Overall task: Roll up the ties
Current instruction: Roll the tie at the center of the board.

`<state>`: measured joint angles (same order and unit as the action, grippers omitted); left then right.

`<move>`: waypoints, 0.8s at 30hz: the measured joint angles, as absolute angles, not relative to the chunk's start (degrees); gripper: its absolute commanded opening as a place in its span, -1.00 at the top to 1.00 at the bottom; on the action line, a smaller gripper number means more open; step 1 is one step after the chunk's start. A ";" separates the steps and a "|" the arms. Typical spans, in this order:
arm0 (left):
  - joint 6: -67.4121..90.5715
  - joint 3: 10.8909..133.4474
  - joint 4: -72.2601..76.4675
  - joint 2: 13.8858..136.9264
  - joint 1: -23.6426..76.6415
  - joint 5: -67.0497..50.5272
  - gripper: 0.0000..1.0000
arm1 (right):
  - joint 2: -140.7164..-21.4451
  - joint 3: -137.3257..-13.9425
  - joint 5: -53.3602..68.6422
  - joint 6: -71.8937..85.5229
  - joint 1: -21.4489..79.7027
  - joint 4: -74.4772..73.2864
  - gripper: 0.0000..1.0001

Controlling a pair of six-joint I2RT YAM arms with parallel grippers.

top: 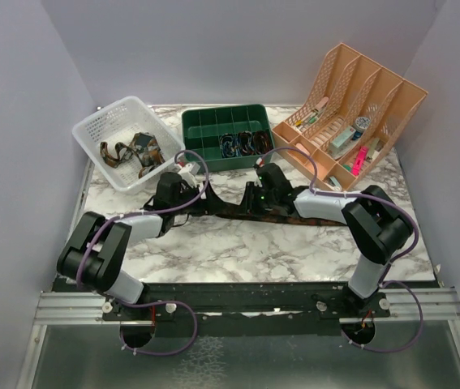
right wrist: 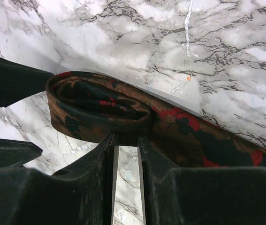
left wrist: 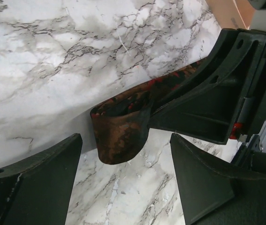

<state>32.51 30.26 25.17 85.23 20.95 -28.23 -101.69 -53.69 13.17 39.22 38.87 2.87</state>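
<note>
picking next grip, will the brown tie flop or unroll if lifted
Probably floppy: the tie curls into a soft loose loop. Likely to unroll once released, as only the right gripper pinches it. It looks thin, so probably light.

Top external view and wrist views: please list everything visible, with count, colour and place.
marble-patterned table: one, white-grey, under everything
white plastic mesh basket: one, white, far left
loose fabric neckties: count unclear, brown and bluish, in basket
green plastic divided tray: one, green, far centre
rolled ties: several, dark, in tray
peach plastic file organiser: one, peach, far right
dark brown patterned necktie: one, brown-red, table centre, end rolled
thin purple cables: several, purple, along arms
left gripper: one, black, open, either side of rolled end
right gripper: one, black, shut on necktie
</note>
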 measured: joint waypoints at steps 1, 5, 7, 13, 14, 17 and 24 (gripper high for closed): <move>32.45 30.26 25.93 85.80 20.95 -28.75 -0.51 | -101.69 -53.69 13.17 39.22 38.87 2.90 0.44; 32.23 30.33 28.73 89.62 20.95 -30.70 -0.50 | -101.71 -53.69 13.21 39.24 38.81 2.90 0.44; 32.16 30.33 29.19 91.02 20.95 -31.20 -0.50 | -101.80 -53.69 13.32 39.27 38.61 2.92 0.43; 31.64 31.05 31.18 92.79 20.95 -32.47 -0.45 | -102.26 -53.69 13.54 39.35 38.52 2.92 0.43; 31.53 31.29 31.57 93.17 20.95 -32.71 -0.43 | -102.28 -53.69 13.56 39.42 38.50 2.92 0.43; 30.76 32.53 32.38 94.80 20.95 -34.09 -0.34 | -102.37 -53.71 13.65 39.46 38.50 2.92 0.43; 29.87 34.20 33.39 97.56 20.80 -37.45 -0.22 | -102.56 -53.71 14.17 39.66 38.17 2.94 0.43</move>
<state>29.87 34.20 33.39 97.56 20.80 -37.45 -102.56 -53.71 14.17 39.66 38.17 2.94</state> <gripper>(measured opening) 0.615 0.286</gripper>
